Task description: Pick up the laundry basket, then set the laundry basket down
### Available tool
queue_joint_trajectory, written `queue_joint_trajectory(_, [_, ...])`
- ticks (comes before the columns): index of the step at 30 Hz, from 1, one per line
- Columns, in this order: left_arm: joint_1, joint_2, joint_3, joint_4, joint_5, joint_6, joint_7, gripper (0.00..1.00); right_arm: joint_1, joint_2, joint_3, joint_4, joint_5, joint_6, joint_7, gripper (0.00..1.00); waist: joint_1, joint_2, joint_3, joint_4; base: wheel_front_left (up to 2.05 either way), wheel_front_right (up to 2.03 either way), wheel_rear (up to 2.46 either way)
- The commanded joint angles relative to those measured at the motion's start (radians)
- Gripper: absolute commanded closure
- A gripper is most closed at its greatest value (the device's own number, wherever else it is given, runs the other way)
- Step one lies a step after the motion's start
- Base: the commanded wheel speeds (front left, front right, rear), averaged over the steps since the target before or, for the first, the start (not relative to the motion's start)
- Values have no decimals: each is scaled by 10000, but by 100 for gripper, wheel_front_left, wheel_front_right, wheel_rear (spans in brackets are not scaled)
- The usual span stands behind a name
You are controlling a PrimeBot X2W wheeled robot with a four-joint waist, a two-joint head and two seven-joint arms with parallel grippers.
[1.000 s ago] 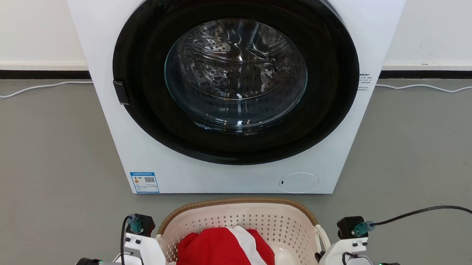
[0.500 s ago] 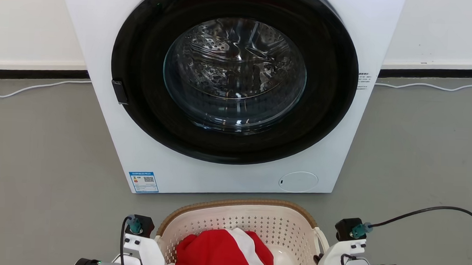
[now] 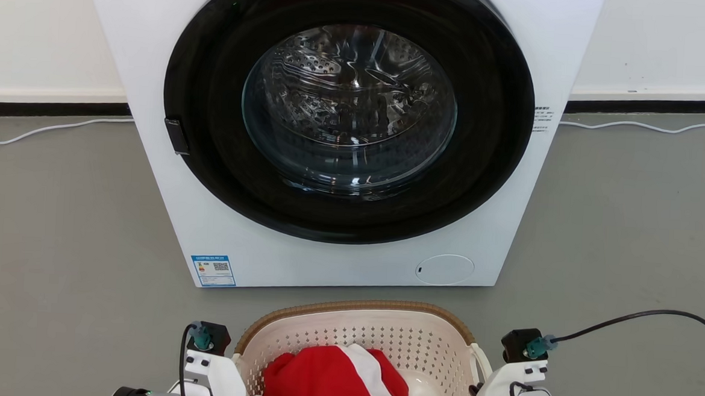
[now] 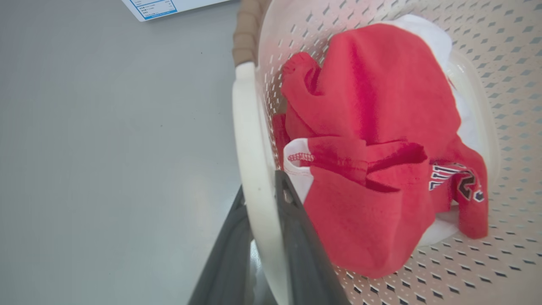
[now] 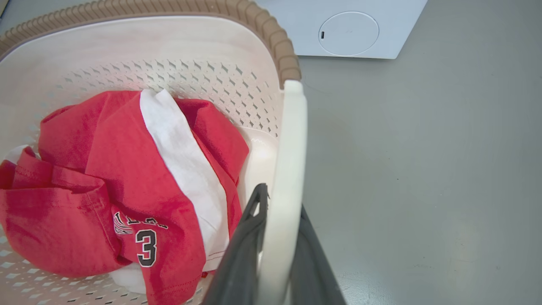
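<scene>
**Head view.** Laundry basket [image 3: 381, 335] sits at 6 o'clock of the frame. Cannot tell whether it rests on the grey floor [image 3: 55, 237] or hangs just above it. Washing machine [image 3: 325, 263] stands at the basket's 12 o'clock, near but apart. A red-and-white jersey [image 3: 325, 380] is heaped inside the basket. Pale wrist blocks flank the basket at its 9 and 3 o'clock.

**Left wrist view.** Left gripper [image 4: 259, 183] comes up from 6 o'clock. Its two dark fingers are drawn narrow and pinch the left handle [image 4: 247, 127]. One finger lies on the handle's outer, 9 o'clock face. The other lies on the inner, 3 o'clock face, touching the jersey's white hem. The basket bowl spreads toward the gripper's 3 o'clock, with bare floor at 9.

**Right wrist view.** Right gripper [image 5: 283, 198] comes up from 6 o'clock, also narrow, and clamps the right handle [image 5: 292, 140]. One finger is on the inside at 9 o'clock, beside the jersey, and one on the outside at 3. The basket bowl lies toward 9 o'clock and the floor toward 3. The washing machine's lower corner is at 12 to 1 o'clock.
</scene>
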Motion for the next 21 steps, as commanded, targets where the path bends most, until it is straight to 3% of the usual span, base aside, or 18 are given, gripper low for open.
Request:
queue_joint_trajectory(1, [-656, 290, 137, -121, -15, -61, -134, 100, -350, 20, 174, -111, 25, 73, -99, 100, 0, -1, 10, 3, 0, 0, 0])
queue_joint_trajectory(21, [-1004, 384, -175, 36, -200, -61, -257, 100, -454, 20, 541, -124, 421, 73, -605, 100, 0, -1, 420, -117, 0, 0, 0])
